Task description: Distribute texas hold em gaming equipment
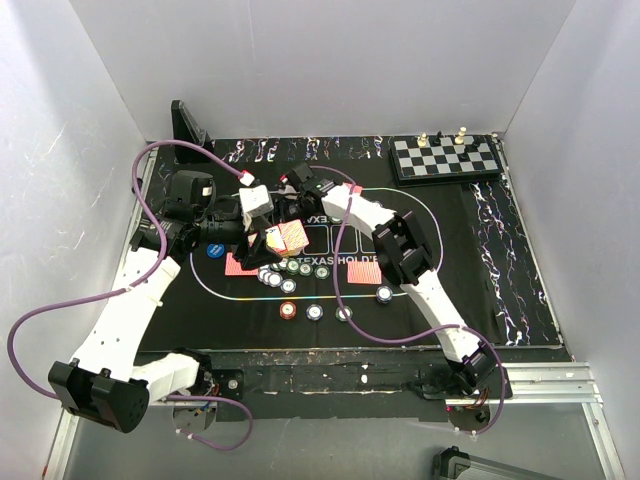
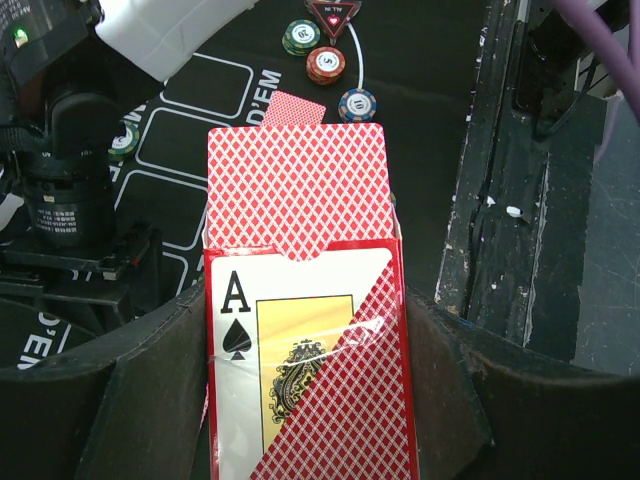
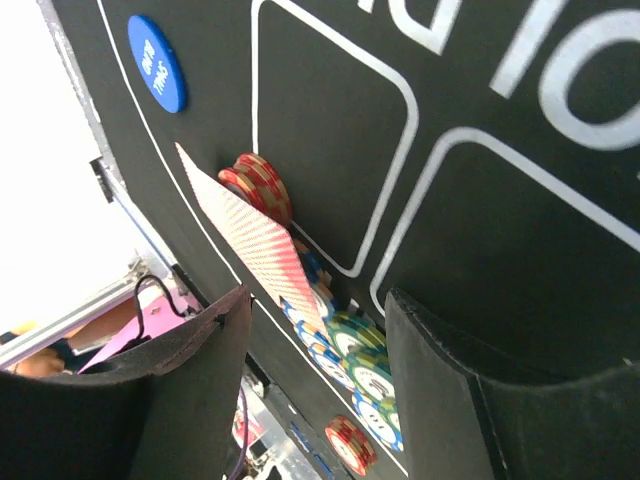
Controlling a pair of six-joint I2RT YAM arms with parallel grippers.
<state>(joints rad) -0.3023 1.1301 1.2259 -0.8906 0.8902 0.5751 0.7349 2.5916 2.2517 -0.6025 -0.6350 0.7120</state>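
My left end effector (image 2: 300, 400) pinches the card box (image 2: 300, 230), held above the felt mat (image 2: 400, 150). My right end effector (image 3: 315, 390) stands spread over one red-backed card (image 3: 250, 235), which is tilted across a row of chips (image 3: 350, 350). Beyond lies the blue button disc (image 3: 157, 62).

Plain white walls (image 1: 320, 60) enclose a black marbled table (image 1: 515, 280) under even light.
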